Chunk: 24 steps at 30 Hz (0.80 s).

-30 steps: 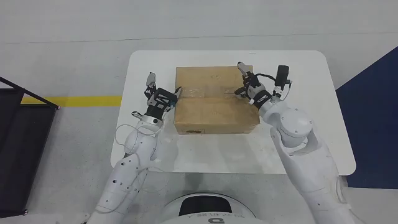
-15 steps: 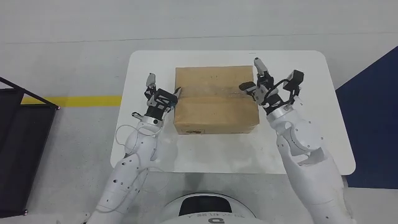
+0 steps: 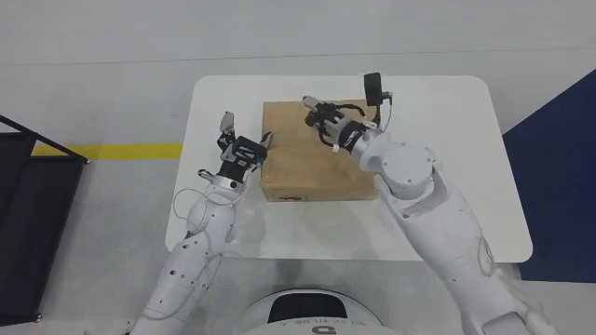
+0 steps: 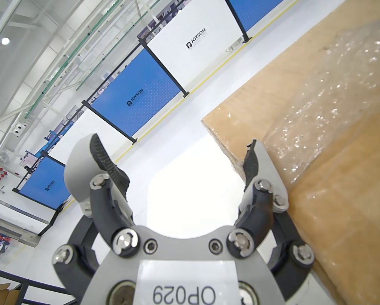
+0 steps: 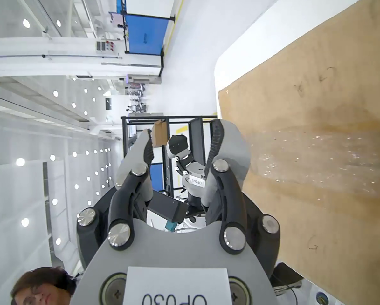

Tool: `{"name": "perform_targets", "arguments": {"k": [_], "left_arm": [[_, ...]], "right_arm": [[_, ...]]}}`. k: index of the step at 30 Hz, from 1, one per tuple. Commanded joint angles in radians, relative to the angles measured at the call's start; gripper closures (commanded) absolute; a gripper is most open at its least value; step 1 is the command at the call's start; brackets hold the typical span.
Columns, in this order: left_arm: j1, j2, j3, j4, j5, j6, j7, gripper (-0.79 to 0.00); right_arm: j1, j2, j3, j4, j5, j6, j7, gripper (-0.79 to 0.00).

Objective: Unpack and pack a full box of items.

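Observation:
A closed cardboard box [image 3: 317, 163] sits mid-table with clear tape [image 3: 300, 140] along its top seam. My left gripper [image 3: 246, 131] stands open at the box's left end, level with the seam. In the left wrist view the left gripper [image 4: 174, 149] has one fingertip [image 4: 252, 157] against the box [image 4: 329, 166] near its corner, by the tape [image 4: 333, 96]. My right gripper [image 3: 314, 112] hovers half closed over the far half of the lid. The right wrist view shows the right gripper [image 5: 182, 141] holding nothing beside the box [image 5: 320, 96], with the left gripper [image 5: 190, 172] beyond it.
The white table [image 3: 447, 121] has bare surface to the right of the box and along its front edge. A black rack [image 3: 28, 186] stands on the floor at the left, and a blue panel [image 3: 559, 177] at the right.
My right arm has swung from the box's right end across the lid toward its far middle. The left arm has not moved.

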Motion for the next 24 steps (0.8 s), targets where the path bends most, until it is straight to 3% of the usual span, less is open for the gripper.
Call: {"name": "perform_targets", "arguments": {"k": [1,13,24], "left_arm": [[0.0,0.0,0.0,0.0,0.0,0.0,0.0,-0.785],[0.0,0.0,0.0,0.0,0.0,0.0,0.0,-0.785],[0.0,0.0,0.0,0.0,0.0,0.0,0.0,-0.785]], "right_arm": [[0.062,-0.01,-0.055,0.039,-0.023,0.046,0.011,0.0],[0.338,-0.081,-0.297,0.331,-0.052,0.284,0.118,0.0],[0.31,-0.08,-0.331,0.356,-0.164,0.43,0.079,0.0]]}}
